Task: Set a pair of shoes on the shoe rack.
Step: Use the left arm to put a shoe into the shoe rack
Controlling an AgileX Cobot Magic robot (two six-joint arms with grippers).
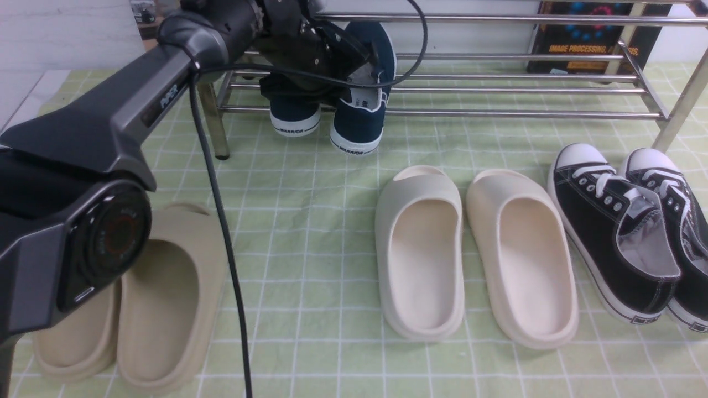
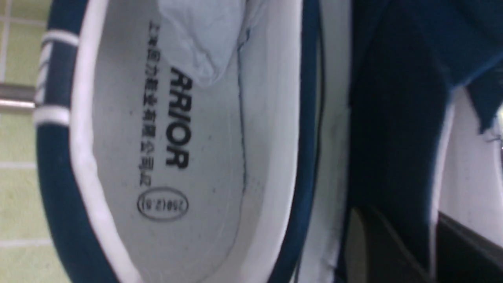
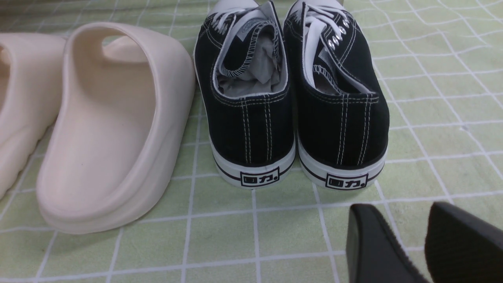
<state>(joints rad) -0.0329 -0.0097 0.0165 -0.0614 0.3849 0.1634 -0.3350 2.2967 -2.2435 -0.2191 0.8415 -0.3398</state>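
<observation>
At the shoe rack [image 1: 498,115], the left gripper [image 2: 404,236] is opening at one of the pair of shoes [image 1: 357,119]. The right gripper [image 3: 401,216] is hovering, jaws apart.

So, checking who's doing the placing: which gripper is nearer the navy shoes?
Left. The left gripper is opening at one of the navy shoes at the rack; the right gripper hangs open behind the black sneakers, far from them.

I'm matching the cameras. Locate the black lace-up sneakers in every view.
Front view: black lace-up sneakers at the right edge.
Left wrist view: not in it.
Right wrist view: the sneakers lie beyond the right gripper, heels toward the camera.
Shared landmark: the cream slide beside them in both.
</observation>
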